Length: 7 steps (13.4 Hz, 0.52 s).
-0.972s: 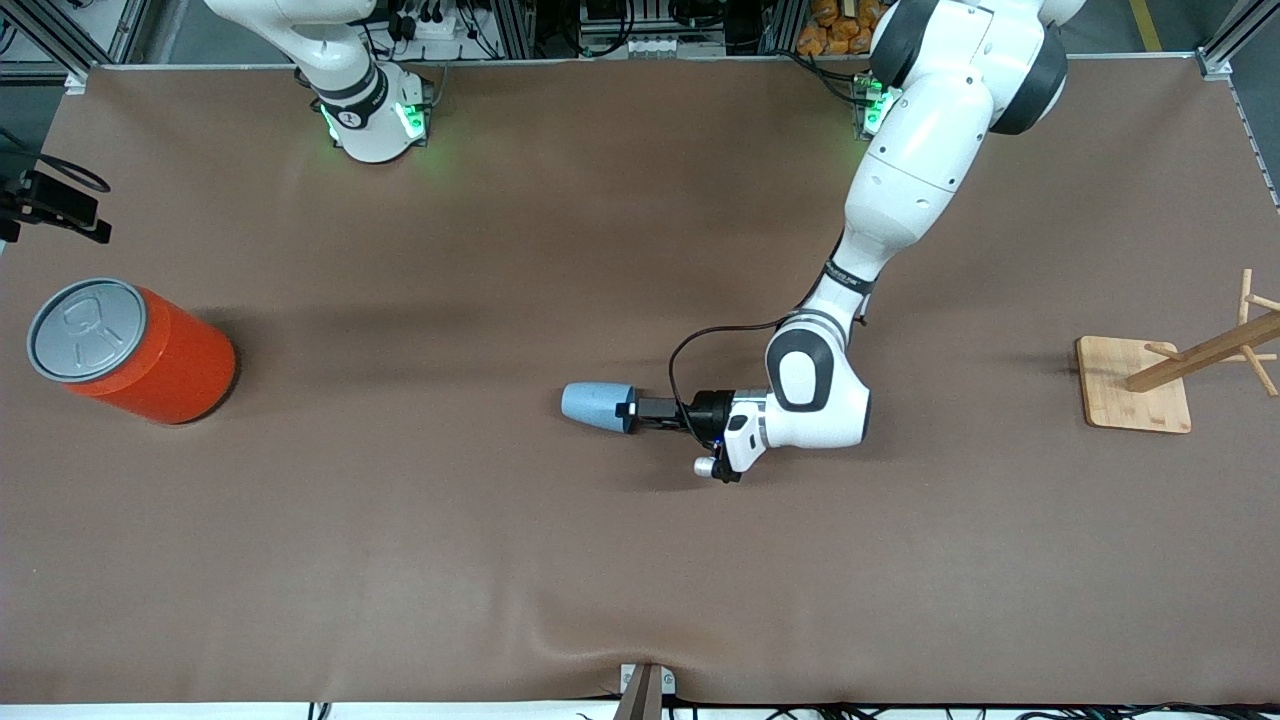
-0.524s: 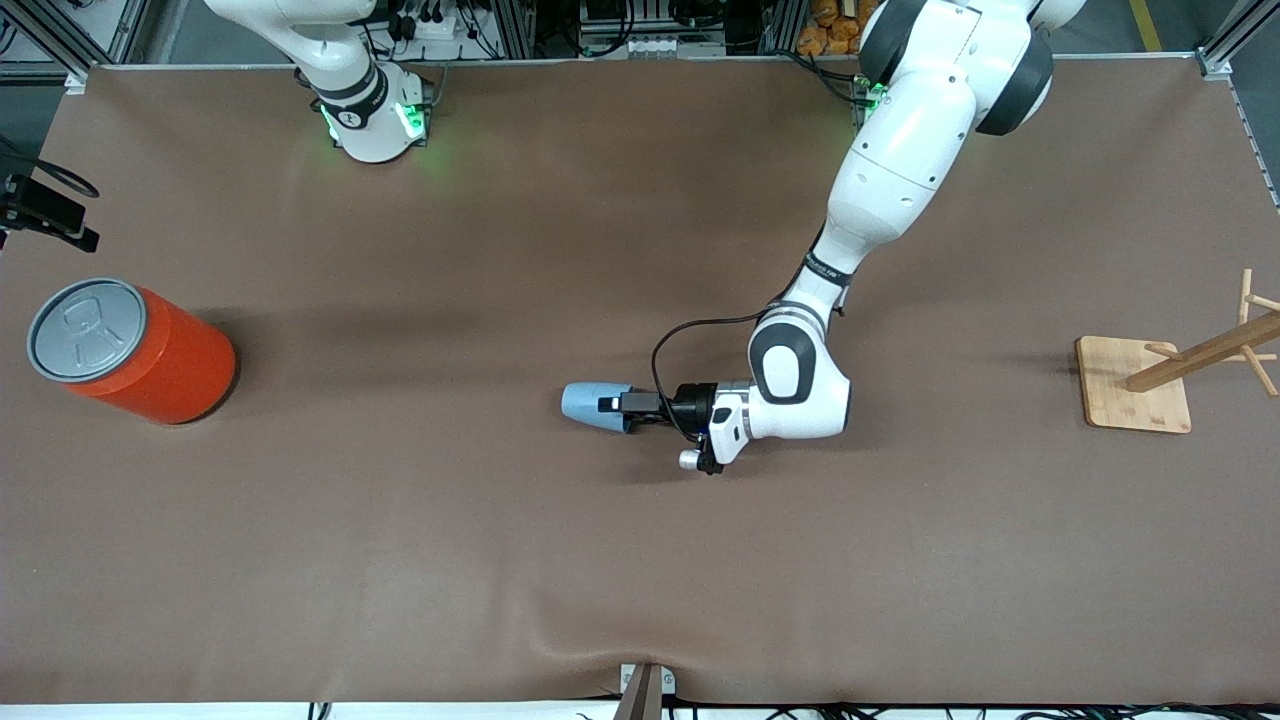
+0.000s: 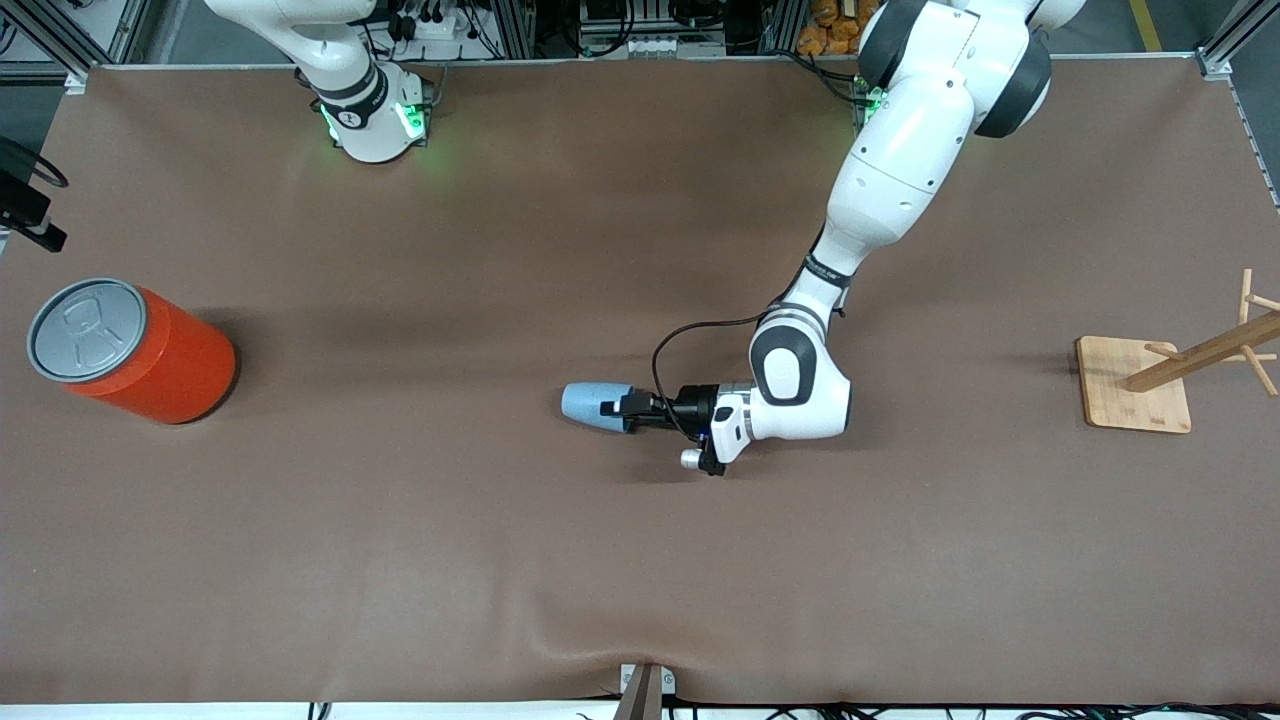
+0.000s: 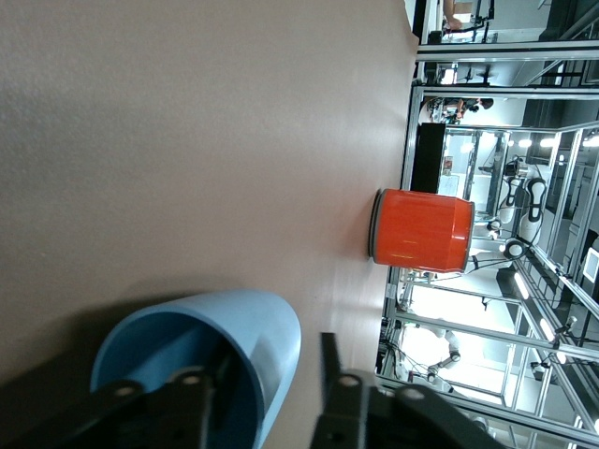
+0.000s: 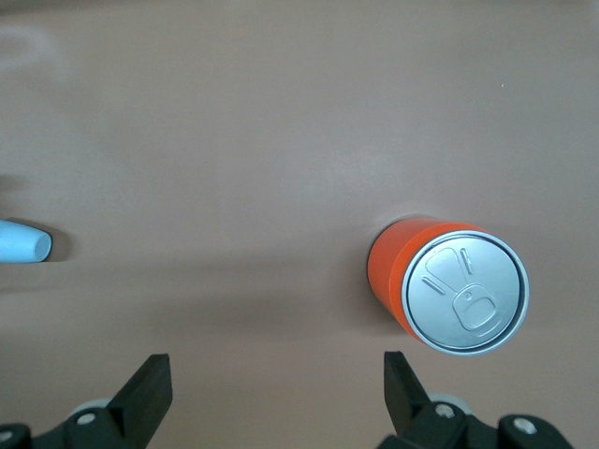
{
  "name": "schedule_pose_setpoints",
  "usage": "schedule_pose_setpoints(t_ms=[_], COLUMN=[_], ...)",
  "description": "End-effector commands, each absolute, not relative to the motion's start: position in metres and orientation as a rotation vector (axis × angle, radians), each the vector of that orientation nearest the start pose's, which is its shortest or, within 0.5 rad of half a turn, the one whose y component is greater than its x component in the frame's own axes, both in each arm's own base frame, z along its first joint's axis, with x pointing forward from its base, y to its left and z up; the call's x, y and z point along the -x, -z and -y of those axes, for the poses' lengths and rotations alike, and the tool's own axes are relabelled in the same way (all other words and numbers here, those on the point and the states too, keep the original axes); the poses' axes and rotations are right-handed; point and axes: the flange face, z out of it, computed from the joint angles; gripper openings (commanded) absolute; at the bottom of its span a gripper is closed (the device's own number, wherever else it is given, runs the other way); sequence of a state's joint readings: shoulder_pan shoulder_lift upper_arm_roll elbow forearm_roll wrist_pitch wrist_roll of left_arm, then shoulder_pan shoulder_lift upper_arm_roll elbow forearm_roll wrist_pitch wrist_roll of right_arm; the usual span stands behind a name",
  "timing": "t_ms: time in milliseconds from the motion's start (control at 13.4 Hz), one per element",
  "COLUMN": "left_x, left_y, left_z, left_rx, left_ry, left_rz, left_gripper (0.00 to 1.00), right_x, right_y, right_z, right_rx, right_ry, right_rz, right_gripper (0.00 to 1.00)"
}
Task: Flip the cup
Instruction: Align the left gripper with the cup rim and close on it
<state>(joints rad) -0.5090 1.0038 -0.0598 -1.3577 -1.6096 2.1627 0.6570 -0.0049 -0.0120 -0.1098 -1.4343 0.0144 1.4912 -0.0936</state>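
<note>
The cup (image 3: 594, 406) lies on its side mid-desk, not yet flipped; the left gripper (image 3: 622, 408) fingers are closing on its rim wall, one inside; the right gripper (image 5: 271, 388) waits, fingers wide and empty, over the orange can (image 3: 150, 352).

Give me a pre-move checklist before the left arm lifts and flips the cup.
1. Cup lies on its side on the table: ok.
2. Left gripper at the cup's mouth, one finger inside, one outside the wall: ok.
3. Grip firm on the wall: not yet.
4. Can stands well off, toward the right arm's end: ok.
5. Wooden rack apart, at the left arm's end: ok.
6. Right gripper open, waiting over the table near the can: ok.
</note>
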Motion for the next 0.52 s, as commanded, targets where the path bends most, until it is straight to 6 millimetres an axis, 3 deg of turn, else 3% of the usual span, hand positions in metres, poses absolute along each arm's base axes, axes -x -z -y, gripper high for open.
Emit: schedule_pose_setpoints(t_ms=[0, 224, 299, 449], left_x=[-0.606, -0.604, -0.606, -0.611], left_y=[-0.126, -0.127, -0.129, -0.132], left_z=[0.422, 0.425, 0.423, 0.417], left_rx=[-1.896, -1.897, -1.901, -1.906], left_ry=[0.073, 0.077, 0.067, 0.061], left_rz=[0.015, 0.019, 0.032, 0.035], left_gripper=[0.21, 0.21, 0.00, 0.00], right_x=[-0.535, -0.534, -0.534, -0.536], right_y=[-0.694, -0.689, -0.688, -0.689], right_z=[0.062, 0.084, 0.086, 0.078], right_rx=[3.130, 3.126, 3.116, 3.119], right_ry=[0.117, 0.102, 0.108, 0.115], right_rz=[-0.028, -0.089, -0.095, -0.074], right_gripper=[1.00, 1.00, 1.00, 1.00])
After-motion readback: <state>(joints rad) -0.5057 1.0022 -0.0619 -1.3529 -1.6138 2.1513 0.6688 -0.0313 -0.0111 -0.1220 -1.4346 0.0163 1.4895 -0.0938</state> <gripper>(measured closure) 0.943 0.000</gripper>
